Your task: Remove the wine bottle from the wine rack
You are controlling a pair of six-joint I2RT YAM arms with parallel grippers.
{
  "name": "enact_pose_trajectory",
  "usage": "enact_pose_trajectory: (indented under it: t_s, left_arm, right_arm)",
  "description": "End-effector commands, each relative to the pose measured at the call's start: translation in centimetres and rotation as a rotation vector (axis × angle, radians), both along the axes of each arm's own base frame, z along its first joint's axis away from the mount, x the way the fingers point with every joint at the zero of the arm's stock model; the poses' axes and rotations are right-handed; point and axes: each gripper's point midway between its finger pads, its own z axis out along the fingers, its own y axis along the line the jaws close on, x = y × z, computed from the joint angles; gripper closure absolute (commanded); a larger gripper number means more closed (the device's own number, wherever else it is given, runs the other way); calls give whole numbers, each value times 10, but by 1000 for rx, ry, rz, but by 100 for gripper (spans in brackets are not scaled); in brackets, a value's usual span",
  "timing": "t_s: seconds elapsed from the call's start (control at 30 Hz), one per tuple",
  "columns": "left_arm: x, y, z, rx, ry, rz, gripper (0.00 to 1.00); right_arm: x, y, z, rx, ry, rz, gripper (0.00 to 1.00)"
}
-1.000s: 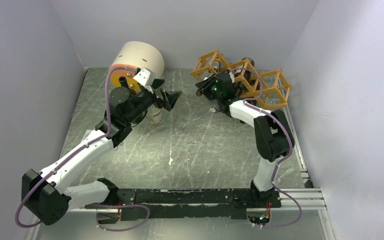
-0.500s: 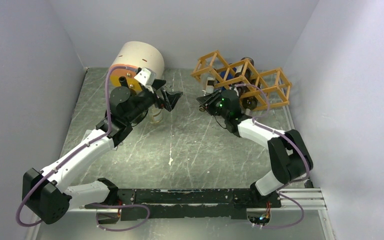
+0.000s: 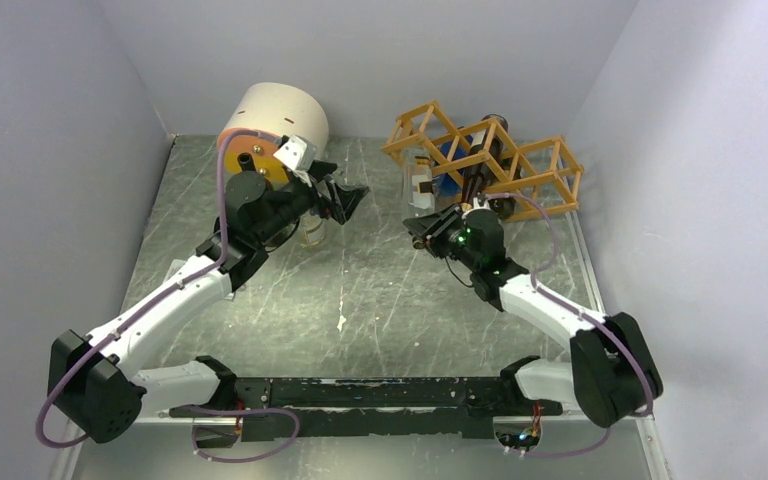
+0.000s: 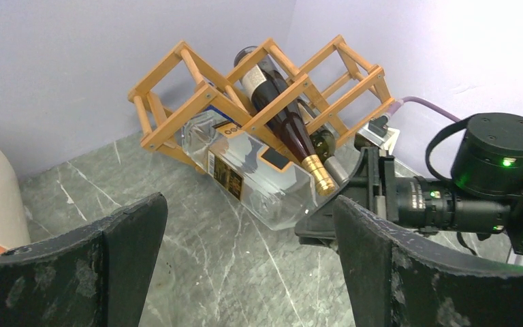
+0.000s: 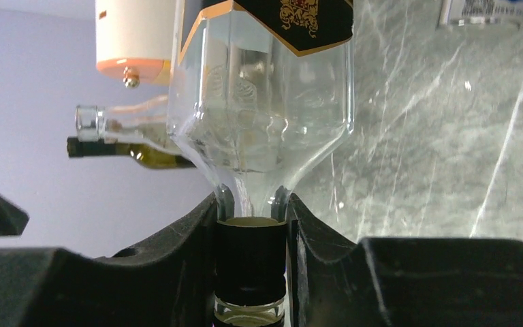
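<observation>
The orange-tan lattice wine rack [image 3: 535,165] stands at the back right and also shows in the left wrist view [image 4: 177,116]. My right gripper [image 3: 424,222] is shut on the black-capped neck [image 5: 250,259] of a clear glass bottle [image 3: 421,183] with a black and gold label [image 4: 259,177]. The bottle's base end is still at the rack's lower cell and its neck points out toward me. A dark wine bottle [image 4: 282,112] with a gold foil top lies in a middle cell. My left gripper [image 3: 346,198] is open and empty, left of the rack.
A cream and orange cylinder [image 3: 275,115] lies at the back left behind the left arm. Two more bottles, one clear [image 5: 102,122] and one olive [image 5: 133,155], show by the left arm. Grey walls close in on three sides.
My right arm has drawn back toward the near side, pulling the clear bottle partway out of the rack. The left gripper has barely moved.
</observation>
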Motion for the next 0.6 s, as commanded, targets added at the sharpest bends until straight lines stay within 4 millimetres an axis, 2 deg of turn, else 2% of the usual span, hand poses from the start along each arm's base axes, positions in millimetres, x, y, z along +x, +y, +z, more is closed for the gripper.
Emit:
enact_pose_trajectory:
  t_s: [0.0, 0.3, 0.57]
  left_arm:
    - [-2, -5, 24, -45, -42, -34, 5]
    - [-5, -18, 18, -53, -40, -111, 4]
    - [-24, -40, 14, -68, -75, -264, 8]
  right_arm:
    - [-20, 4, 41, 70, -108, 65, 100]
    - [-73, -11, 55, 116, -117, 114, 100]
    - [-112, -19, 42, 84, -52, 177, 100]
